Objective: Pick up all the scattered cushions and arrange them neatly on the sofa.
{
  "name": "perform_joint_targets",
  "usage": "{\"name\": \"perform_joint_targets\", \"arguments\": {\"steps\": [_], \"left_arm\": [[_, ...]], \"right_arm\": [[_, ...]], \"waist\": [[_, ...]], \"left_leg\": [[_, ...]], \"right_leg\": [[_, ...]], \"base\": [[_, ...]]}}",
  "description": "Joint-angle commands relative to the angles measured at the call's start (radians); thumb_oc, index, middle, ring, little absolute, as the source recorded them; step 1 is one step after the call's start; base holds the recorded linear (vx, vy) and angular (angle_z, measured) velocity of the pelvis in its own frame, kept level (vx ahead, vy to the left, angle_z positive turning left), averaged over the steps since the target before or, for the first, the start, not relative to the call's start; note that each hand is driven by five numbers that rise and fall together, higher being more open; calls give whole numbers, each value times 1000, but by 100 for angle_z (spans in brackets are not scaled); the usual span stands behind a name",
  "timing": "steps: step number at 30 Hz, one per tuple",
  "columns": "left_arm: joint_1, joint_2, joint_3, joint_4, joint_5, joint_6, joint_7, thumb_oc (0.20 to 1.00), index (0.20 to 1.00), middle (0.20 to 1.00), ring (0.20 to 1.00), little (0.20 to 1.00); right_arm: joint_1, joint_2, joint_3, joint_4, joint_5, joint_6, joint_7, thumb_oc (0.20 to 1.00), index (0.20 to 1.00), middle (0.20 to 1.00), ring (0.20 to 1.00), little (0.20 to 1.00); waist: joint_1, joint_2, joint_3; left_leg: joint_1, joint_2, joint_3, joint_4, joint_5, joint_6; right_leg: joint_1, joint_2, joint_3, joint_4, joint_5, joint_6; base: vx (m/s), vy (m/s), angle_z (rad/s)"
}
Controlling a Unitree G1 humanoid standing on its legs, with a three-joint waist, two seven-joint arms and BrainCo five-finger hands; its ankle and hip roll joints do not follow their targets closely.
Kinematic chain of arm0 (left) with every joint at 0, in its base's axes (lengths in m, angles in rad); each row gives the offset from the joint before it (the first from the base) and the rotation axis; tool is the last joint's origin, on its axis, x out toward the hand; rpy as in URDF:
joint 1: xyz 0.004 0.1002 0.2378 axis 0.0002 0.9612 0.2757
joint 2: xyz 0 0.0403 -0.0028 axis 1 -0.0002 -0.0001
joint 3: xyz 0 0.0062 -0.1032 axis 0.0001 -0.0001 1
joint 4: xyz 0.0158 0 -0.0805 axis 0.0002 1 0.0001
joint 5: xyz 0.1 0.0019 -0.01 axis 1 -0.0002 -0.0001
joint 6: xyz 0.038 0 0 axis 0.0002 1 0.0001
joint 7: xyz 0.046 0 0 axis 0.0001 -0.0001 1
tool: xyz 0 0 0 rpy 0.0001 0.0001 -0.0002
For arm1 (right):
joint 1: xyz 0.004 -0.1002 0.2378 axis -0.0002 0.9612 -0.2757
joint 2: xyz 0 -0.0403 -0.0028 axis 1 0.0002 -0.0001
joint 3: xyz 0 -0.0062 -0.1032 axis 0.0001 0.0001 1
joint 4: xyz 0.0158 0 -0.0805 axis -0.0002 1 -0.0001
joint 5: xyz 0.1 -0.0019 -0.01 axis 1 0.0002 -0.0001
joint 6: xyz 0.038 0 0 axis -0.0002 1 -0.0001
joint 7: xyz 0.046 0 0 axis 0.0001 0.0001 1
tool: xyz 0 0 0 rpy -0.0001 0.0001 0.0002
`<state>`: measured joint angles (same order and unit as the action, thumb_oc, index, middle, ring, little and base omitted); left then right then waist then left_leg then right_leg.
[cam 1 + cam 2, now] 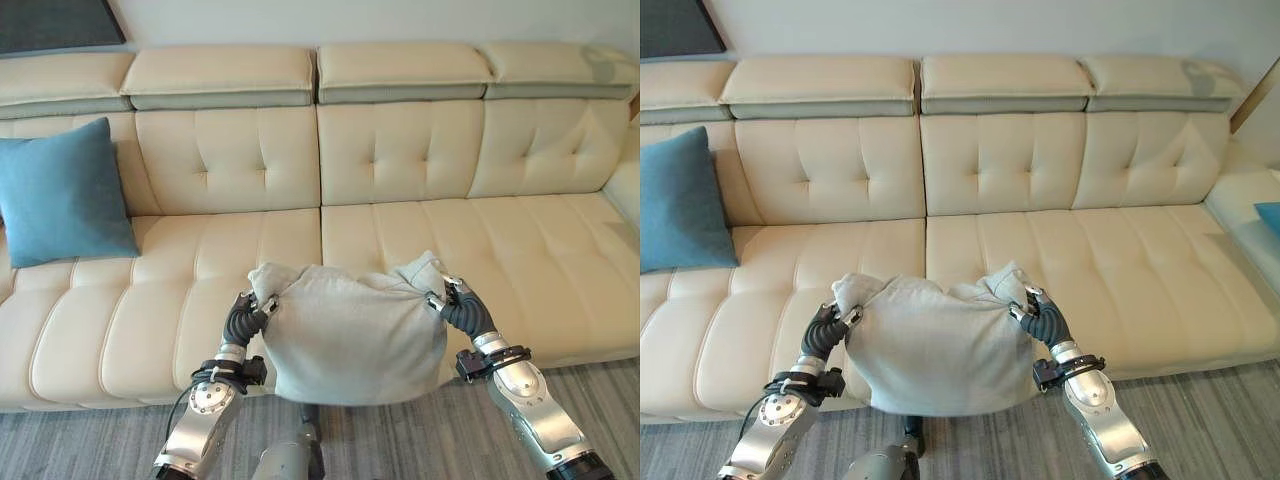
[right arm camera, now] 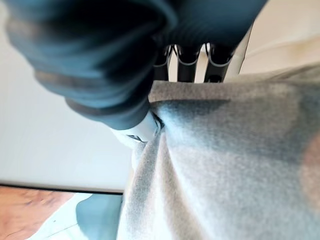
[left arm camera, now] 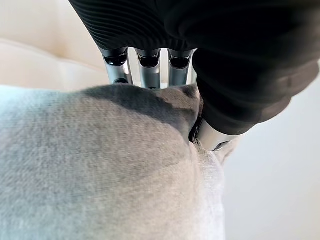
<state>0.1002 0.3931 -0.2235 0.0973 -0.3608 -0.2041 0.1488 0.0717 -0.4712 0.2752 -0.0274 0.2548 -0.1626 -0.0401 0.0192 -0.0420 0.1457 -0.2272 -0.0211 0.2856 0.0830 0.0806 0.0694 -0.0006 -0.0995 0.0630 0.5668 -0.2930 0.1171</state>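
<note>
A pale grey cushion [image 1: 355, 335] is held up in front of the cream sofa [image 1: 400, 160], hanging before the front edge of the seat near the middle seam, with its lower part reaching down over the sofa's front face. Its two upper corners are bunched where they are gripped. The left hand [image 1: 247, 318] is closed on the upper corner on the robot's left; in the left wrist view its fingers [image 3: 145, 67] are seen going down behind the fabric while the thumb presses into the cloth from the near side. The right hand [image 1: 455, 303] is clamped in the same way on the opposite upper corner, fingers [image 2: 187, 62] behind the cushion and thumb pinched against the front. A blue cushion [image 1: 62, 195] is propped upright against the backrest at the sofa's far left end. Another blue cushion [image 1: 1270, 215] is partly seen at the right edge, on the sofa's side section. Grey carpet [image 1: 90, 440] lies below the sofa
</note>
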Motion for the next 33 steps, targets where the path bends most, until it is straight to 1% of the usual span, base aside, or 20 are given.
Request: {"name": "perform_joint_targets", "arguments": {"steps": [1, 3, 4, 5, 7, 9, 11, 13, 14, 17, 21, 22, 24, 25, 26, 28, 30, 31, 32, 33], "left_arm": [[-92, 57, 9, -100, 67, -94, -16, 200, 200, 200, 200, 200], [-95, 61, 19, -101, 61, -98, -12, 200, 200, 200, 200, 200], [-96, 64, 25, -101, 60, -98, -15, 200, 200, 200, 200, 200], [-92, 60, 33, -95, 62, -96, -20, 200, 200, 200, 200, 200], [-93, 55, 34, -86, 70, -95, -21, 200, 200, 200, 200, 200], [-86, 42, 30, -81, 76, -95, -43, 200, 200, 200, 200, 200], [-80, 38, 30, -85, 78, -92, -48, 200, 200, 200, 200, 200], [-71, 32, 32, -83, 80, -94, -53, 200, 200, 200, 200, 200], [-65, 28, 35, -82, 81, -93, -57, 200, 200, 200, 200, 200], [-70, 31, 36, -74, 93, -91, -44, 200, 200, 200, 200, 200], [-127, 28, 37, -44, 104, -91, 15, 200, 200, 200, 200, 200], [-182, 31, 31, -21, 122, -92, 55, 200, 200, 200, 200, 200], [-211, 30, 23, -1, 124, -93, 72, 200, 200, 200, 200, 200], [-310, 27, -7, 52, 124, -92, 120, 200, 200, 200, 200, 200], [-353, 22, -19, 78, 115, -94, 133, 200, 200, 200, 200, 200], [-562, 29, -85, 221, 128, -96, 210, 200, 200, 200, 200, 200], [-700, 24, -121, 340, 97, -106, 248, 219, 219, 219, 219, 219], [-789, 27, -148, 431, 81, -111, 272, 545, 545, 545, 545, 545], [-835, 30, -157, 482, 77, -111, 281, 1000, 1000, 1000, 1000, 1000], [-880, 35, -173, 530, 76, -112, 291, 1000, 1000, 1000, 1000, 1000]], "right_arm": [[-160, 32, 26, -132, -7, -109, 25, 200, 200, 200, 200, 200], [-183, 32, 28, -139, -9, -109, 26, 200, 200, 200, 200, 200], [-194, 31, 28, -142, -5, -111, 28, 200, 200, 200, 200, 200], [-209, 33, 29, -143, -10, -110, 27, 200, 200, 200, 200, 200], [-212, 35, 28, -137, -15, -109, 25, 200, 200, 200, 200, 200], [-207, 42, 20, -127, -19, -103, 22, 200, 200, 200, 200, 200], [-199, 39, 16, -130, -15, -102, 25, 200, 200, 200, 200, 200], [-189, 37, 14, -124, -10, -105, 24, 200, 200, 200, 200, 200], [-186, 33, 17, -122, -7, -102, 31, 200, 200, 200, 200, 200], [-201, 26, 28, -125, -14, -102, 33, 200, 200, 200, 200, 200], [-299, 19, 63, -100, -56, -96, -8, 200, 200, 200, 200, 200], [-359, 24, 83, -65, -79, -95, -38, 200, 200, 200, 200, 200], [-391, 26, 93, -42, -92, -93, -55, 200, 200, 200, 200, 200], [-483, 38, 120, 26, -131, -83, -112, 200, 200, 200, 200, 200], [-522, 49, 128, 64, -138, -81, -131, 200, 200, 200, 200, 200], [-680, 82, 160, 244, -169, -64, -219, 200, 200, 200, 200, 200], [-791, 80, 180, 369, -174, -56, -265, 200, 200, 200, 200, 200], [-868, 73, 188, 474, -160, -46, -298, 200, 200, 200, 200, 200], [-906, 74, 193, 521, -153, -46, -305, 200, 200, 200, 200, 200], [-946, 69, 205, 567, -154, -43, -320, 514, 514, 514, 514, 514]], "waist": [[26, -37, -49], [19, -14, -50], [13, -3, -47], [-3, 10, -34], [-16, 12, -27], [-30, 6, -22], [-31, 4, -25], [-28, 1, -42], [-21, 3, -67], [-17, 5, -78], [-8, 6, -80], [-6, 5, -75], [-5, 5, -71], [-2, 5, -41], [0, 5, -28], [7, 7, 33], [8, 9, 58], [8, 13, 66], [8, 14, 71], [8, 16, 77]], "left_leg": [[-46, 23, -79, 34, -20, -71], [12, 25, -81, -4, -35, -63], [38, 30, -82, -22, -41, -64], [97, 33, -94, -51, -51, -65], [126, 29, -103, -67, -54, -67], [175, 16, -126, -89, -59, -74], [189, 10, -128, -99, -59, -75], [208, 4, -133, -122, -58, -80], [226, 2, -143, -157, -51, -88], [235, 4, -155, -167, -52, -95], [235, 8, -176, -170, -51, -110], [229, 11, -182, -170, -52, -115], [225, 12, -184, -170, -52, -117], [206, 15, -188, -170, -43, -123], [190, 17, -190, -170, -38, -126], [97, 28, -203, -170, -6, -139], [36, 30, -207, -170, 17, -148], [2, 31, -209, -170, 31, -155], [-12, 31, -209, -170, 36, -156], [-26, 33, -207, -170, 41, -159]], "right_leg": [[74, -10, -27, -220, 268, 42], [-9, 17, -53, -245, 233, 21], [-39, 22, -83, -268, 199, 11], [-96, 22, -132, -311, 195, 11], [-118, 32, -129, -341, 206, 11], [-104, 42, -109, -414, 241, 16], [-89, 41, -109, -435, 248, 14], [-53, 36, -117, -498, 266, 8], [-10, 42, -130, -547, 273, 4], [21, 44, -149, -575, 275, 0], [47, 49, -180, -609, 271, -10], [46, 53, -188, -614, 268, -13], [44, 53, -191, -614, 267, -15], [19, 58, -199, -607, 267, -18], [3, 59, -203, -604, 268, -20], [-99, 63, -213, -580, 279, -20], [-163, 64, -216, -564, 290, -16], [-198, 64, -215, -556, 297, -11], [-215, 64, -213, -550, 298, -10], [-229, 64, -210, -547, 301, -9]], "base": [[256, 109, -59], [239, 118, -32], [253, 76, -3], [181, 33, -1], [139, -10, 8], [180, -84, 30], [109, -56, 45], [142, -102, 44], [131, -105, 26], [108, -96, 22], [62, -76, 14], [43, -55, 20], [-22, -48, 27], [-123, -67, 22], [-258, -92, 17], [-301, -83, 24], [-212, -39, 22], [-113, -17, 16], [-80, -10, 10], [-41, 7, 3]]}}
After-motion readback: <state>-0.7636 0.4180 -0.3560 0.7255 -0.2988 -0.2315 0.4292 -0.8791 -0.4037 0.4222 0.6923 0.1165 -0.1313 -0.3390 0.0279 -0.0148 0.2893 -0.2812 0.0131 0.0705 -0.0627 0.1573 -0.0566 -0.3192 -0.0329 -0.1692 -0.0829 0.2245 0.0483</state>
